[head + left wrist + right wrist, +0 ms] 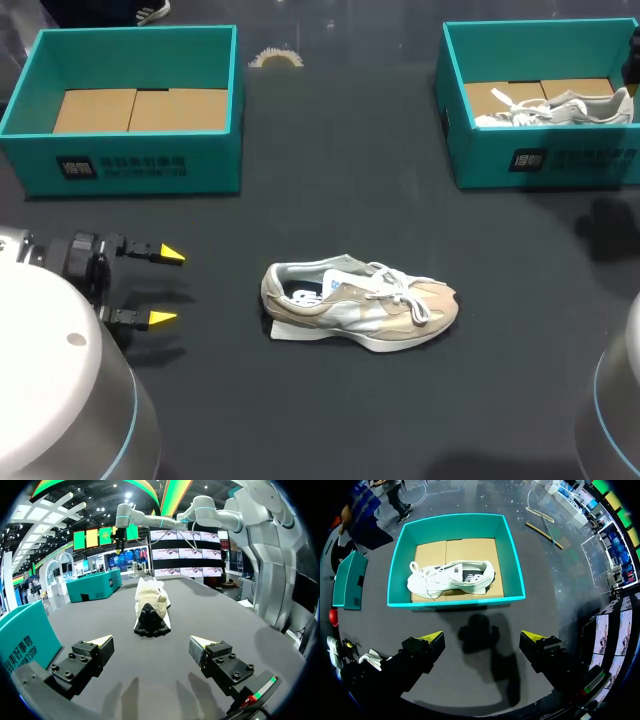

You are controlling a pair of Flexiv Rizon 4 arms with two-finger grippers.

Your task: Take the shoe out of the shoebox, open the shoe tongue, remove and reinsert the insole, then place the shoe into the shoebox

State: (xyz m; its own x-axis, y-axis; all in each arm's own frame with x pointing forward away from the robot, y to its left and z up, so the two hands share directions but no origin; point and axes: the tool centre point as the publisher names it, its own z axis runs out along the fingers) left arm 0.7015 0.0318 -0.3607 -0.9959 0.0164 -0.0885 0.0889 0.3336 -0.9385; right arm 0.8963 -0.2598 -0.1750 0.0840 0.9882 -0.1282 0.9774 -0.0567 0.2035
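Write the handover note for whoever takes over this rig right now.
Left gripper: open, empty, facing the beige shoe's heel, apart from it.
Right gripper: open, empty, over the table before the right shoebox, which holds a white shoe.
The beige shoe lies mid-table; the left shoebox holds no shoe.
Done: beige shoe out.
Left: the work on the shoe itself (progress not visible), then reboxing.

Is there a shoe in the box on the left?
No, the left box holds only bare cardboard; no shoe lies in it.
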